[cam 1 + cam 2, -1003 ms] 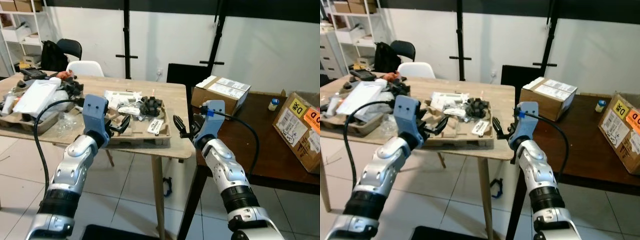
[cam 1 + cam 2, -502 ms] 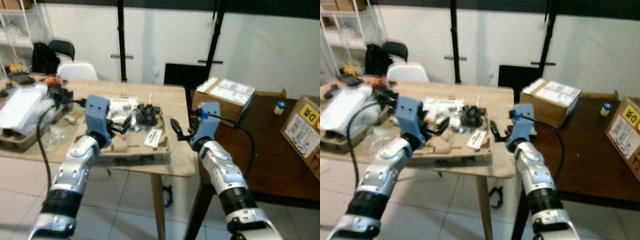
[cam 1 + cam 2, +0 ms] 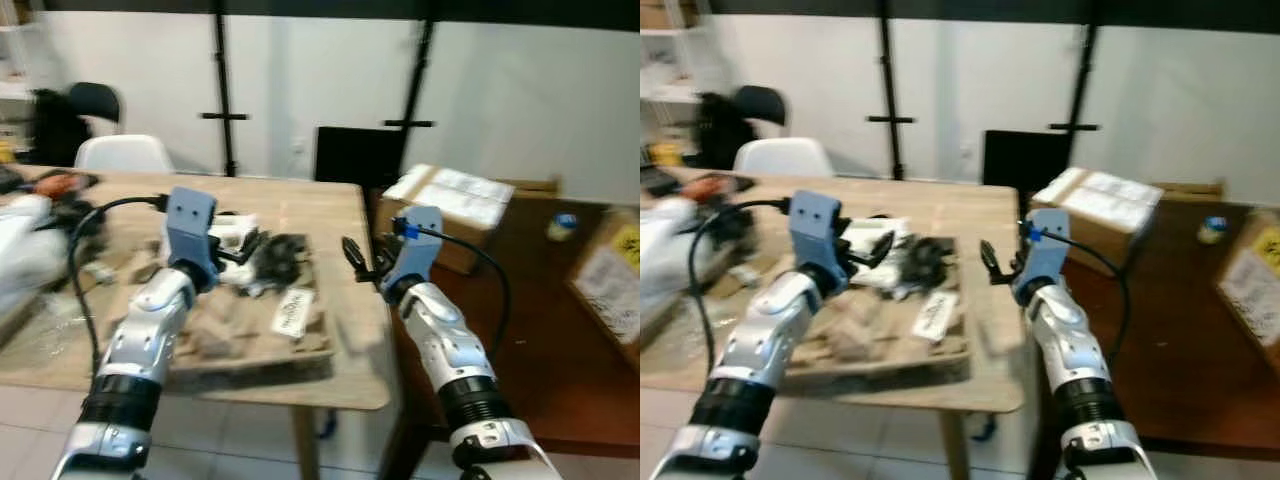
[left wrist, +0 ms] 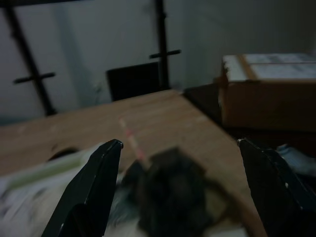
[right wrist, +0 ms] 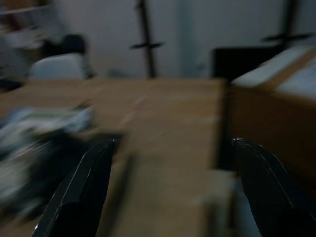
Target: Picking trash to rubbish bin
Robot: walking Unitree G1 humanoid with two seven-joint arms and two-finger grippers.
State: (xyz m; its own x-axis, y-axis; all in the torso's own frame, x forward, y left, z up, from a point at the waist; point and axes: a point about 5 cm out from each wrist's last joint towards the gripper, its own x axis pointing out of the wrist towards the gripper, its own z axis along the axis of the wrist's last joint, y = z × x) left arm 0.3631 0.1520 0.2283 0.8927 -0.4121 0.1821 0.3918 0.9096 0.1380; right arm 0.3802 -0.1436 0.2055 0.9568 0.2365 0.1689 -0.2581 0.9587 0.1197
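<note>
the left gripper (image 3: 243, 249) hovers with fingers spread over a cardboard tray (image 3: 250, 335) on the wooden surface (image 3: 330, 215); dark crumpled trash (image 4: 170, 195) lies in the tray just ahead of it; the right gripper (image 3: 358, 262) hangs spread above the surface's right edge; a cardboard box (image 3: 450, 205) sits beyond

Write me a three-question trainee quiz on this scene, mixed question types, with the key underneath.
1. True or false: the left gripper is shut on the black clump.
2. Which table holds the cardboard tray? A) the wooden table B) the dark table
3. Fill in: the white label lies on the ____.

Key
1. False: its fingers stand apart, with the clump ahead between them.
2. A
3. cardboard tray
</note>
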